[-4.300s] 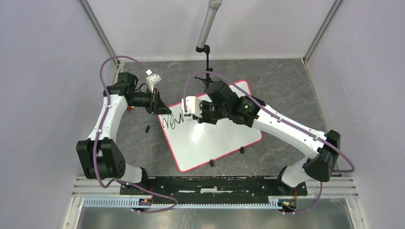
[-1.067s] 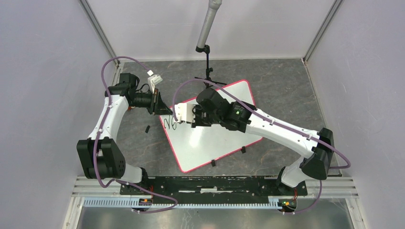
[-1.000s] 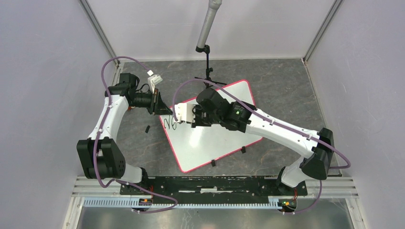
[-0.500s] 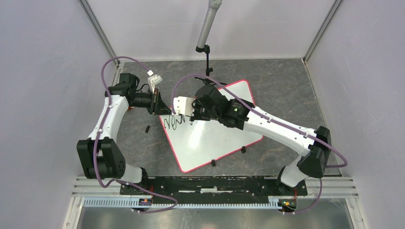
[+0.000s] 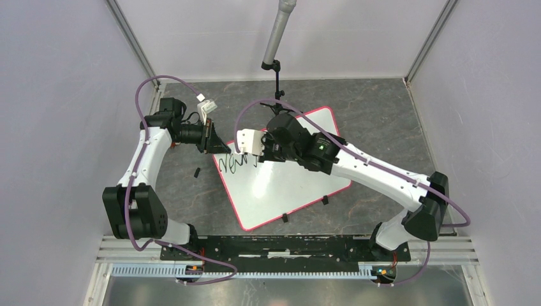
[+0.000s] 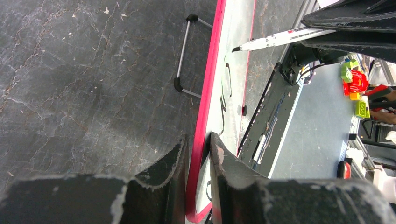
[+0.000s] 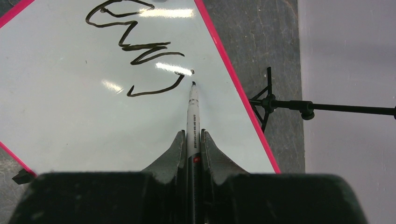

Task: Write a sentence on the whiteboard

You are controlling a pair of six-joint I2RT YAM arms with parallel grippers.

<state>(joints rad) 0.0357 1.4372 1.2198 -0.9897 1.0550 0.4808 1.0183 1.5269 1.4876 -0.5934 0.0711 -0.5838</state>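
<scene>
Grey desk (image 5: 376, 115), whiteboard (image 5: 281, 185) on it: right fingers (image 7: 175, 154) clamp a marker (image 7: 193, 116), tip beside the sentence (image 7: 135, 46); left fingers (image 6: 168, 168) pinch the whiteboard's rim.

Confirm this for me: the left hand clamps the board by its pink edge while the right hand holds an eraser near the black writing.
Not quite. The right hand holds a marker, not an eraser; the right wrist view shows its tip close to the black writing. The rest stands: the left hand clamps the board by its pink edge.
</scene>
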